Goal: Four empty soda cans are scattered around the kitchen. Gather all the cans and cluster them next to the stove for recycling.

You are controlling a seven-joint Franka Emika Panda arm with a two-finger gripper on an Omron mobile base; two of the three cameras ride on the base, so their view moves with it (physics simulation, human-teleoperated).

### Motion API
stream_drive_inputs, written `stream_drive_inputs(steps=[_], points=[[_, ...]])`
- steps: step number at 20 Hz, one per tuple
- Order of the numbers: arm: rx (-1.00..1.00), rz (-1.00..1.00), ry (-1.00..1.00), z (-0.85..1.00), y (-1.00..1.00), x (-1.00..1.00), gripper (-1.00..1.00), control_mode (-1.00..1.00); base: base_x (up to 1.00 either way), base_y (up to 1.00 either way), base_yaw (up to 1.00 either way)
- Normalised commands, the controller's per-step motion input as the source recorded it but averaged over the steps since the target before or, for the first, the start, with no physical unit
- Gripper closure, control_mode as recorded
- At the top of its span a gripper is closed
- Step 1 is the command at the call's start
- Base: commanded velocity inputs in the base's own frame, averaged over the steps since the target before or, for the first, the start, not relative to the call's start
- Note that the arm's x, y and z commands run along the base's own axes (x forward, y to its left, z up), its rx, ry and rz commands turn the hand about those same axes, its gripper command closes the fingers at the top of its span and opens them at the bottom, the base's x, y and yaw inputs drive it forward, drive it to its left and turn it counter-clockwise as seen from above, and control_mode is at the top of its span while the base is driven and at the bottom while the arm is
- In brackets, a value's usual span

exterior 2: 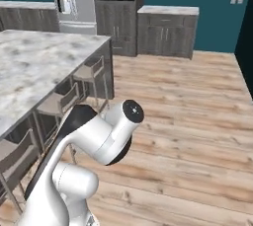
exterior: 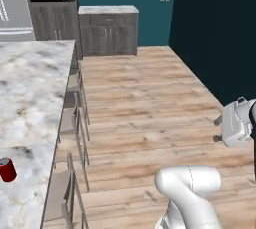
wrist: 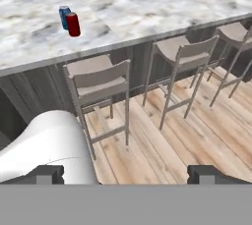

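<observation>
Two cans stand upright, long axes vertical, on the marble worktop [wrist: 147, 8]: red can [wrist: 73, 24] touching or just in front of a blue can [wrist: 64, 16]. Bar stools [wrist: 98, 79] line the worktop's near edge, between claw [wrist: 126, 174] and cans. Claw wide open, empty.

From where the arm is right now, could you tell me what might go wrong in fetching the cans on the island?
The red can stands right against a blue can, so closing on one may tip the other. Bar stools line the island counter between the open gripper and the cans; the arm could catch on a backrest when reaching over.
</observation>
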Motion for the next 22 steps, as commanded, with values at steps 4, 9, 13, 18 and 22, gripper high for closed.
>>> stream_drive_inputs(steps=[4, 9, 13, 18, 22], points=[[0.00, 0.00, 0.00, 0.00, 0.00, 0.00, -1.00, 1.00, -0.05, 0.00, 0.50], [0.00, 0.00, 0.00, 0.00, 0.00, 0.00, -1.00, 1.00, -0.08, 0.00, 0.50], [0.00, 0.00, 0.00, 0.00, 0.00, 0.00, -1.00, 1.00, -0.09, 0.00, 0.49], [0.00, 0.00, 0.00, 0.00, 0.00, 0.00, -1.00, 1.00, -0.10, 0.00, 0.46], [0.00, 0.00, 0.00, 0.00, 0.00, 0.00, -1.00, 1.00, -0.10, 0.00, 0.46]])
